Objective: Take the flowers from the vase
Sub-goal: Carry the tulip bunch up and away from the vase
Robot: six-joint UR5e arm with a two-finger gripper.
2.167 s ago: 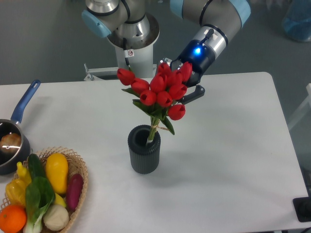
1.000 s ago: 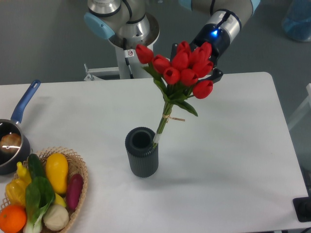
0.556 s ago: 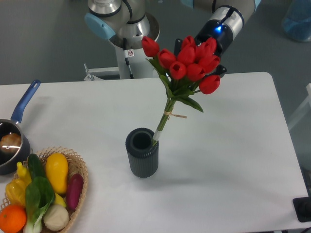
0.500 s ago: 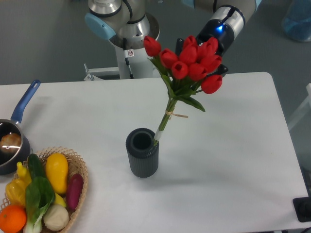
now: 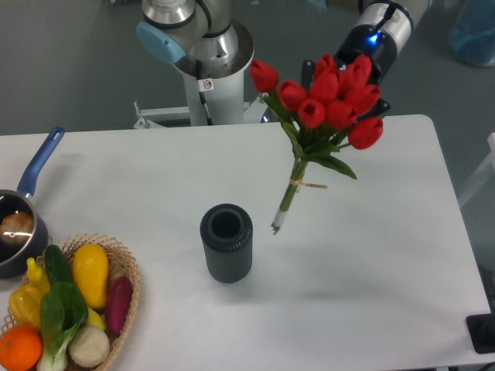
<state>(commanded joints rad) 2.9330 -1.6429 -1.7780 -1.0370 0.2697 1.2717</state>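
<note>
- I see the flowers (image 5: 329, 104) hanging in the air, clear of the vase (image 5: 227, 242), with their stem ends to the right of its mouth.
- The bunch tilts, red buds up and to the right, bound stems pointing down and left.
- My gripper (image 5: 346, 91) is behind the buds, mostly hidden by them; a dark finger (image 5: 377, 110) shows at the right of the bunch, and the grip appears closed on the flower heads.
- The vase stands upright on the white table (image 5: 387, 255), its mouth empty.
- At the left edge I see a blue-handled saucepan (image 5: 22, 224) and, near it, a wicker basket (image 5: 122, 263) of vegetables.
</note>
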